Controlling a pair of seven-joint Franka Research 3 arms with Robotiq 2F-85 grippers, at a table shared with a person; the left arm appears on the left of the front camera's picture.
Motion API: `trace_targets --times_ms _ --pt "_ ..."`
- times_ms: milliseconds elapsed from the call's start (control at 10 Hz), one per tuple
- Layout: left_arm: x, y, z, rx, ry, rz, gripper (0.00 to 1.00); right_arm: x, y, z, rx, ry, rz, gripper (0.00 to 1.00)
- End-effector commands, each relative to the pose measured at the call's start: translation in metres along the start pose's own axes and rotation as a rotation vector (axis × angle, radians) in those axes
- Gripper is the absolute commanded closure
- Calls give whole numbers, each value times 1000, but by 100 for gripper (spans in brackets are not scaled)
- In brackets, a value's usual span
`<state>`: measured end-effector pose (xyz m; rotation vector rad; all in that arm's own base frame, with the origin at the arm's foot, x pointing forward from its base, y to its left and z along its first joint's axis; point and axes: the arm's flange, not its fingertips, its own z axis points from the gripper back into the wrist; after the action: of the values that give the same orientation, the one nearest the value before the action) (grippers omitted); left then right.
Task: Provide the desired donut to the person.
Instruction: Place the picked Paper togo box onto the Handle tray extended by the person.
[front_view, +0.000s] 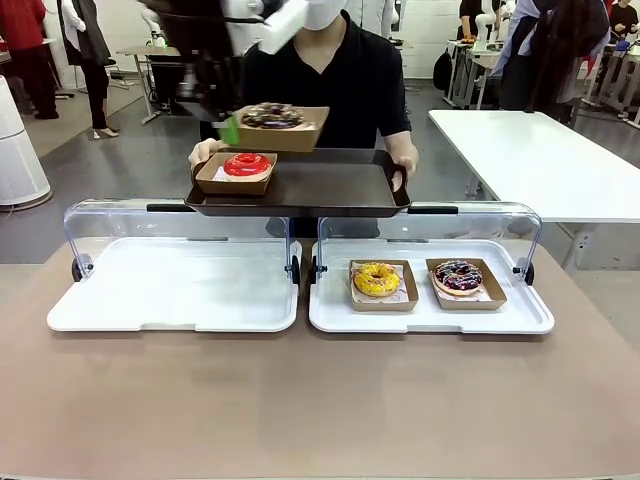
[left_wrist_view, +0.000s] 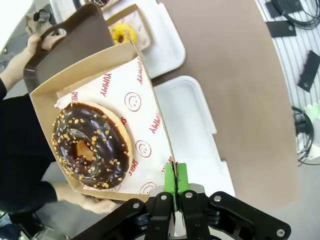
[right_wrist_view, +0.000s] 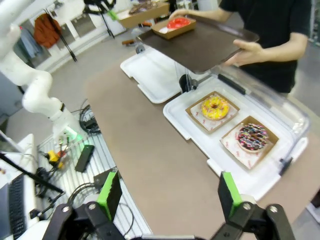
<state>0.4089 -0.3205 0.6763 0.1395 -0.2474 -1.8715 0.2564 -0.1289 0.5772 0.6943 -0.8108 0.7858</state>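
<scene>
While blurred in front, the left gripper (left_wrist_view: 176, 186) pinches the chocolate donut's carton (left_wrist_view: 150, 80) wall, seemingly above the tray (front_view: 330, 190).

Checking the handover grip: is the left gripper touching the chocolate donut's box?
Touching. In the left wrist view the left gripper has its green pads pinched shut on the box wall.

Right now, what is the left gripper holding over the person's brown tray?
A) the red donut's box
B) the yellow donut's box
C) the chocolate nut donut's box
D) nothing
C: the left gripper is pinched shut on the wall of the cardboard box carrying the chocolate nut donut, held above the brown tray.
</scene>
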Motion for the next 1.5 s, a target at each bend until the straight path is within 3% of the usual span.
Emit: trace_targets --times_ms 0,200,500,1400 --pt "26 57 -13 -19 56 23 98 -1 -1 0 9 -9 4 0" --pt "37 95 -35 -23 66 77 98 -1 -1 0 9 -9 4 0" --pt "21 143 -72 -54 88 165 98 -1 -1 0 9 -9 4 0" --pt "-12 161 -148 -137 -18 97 98 -1 -1 0 9 -9 4 0"
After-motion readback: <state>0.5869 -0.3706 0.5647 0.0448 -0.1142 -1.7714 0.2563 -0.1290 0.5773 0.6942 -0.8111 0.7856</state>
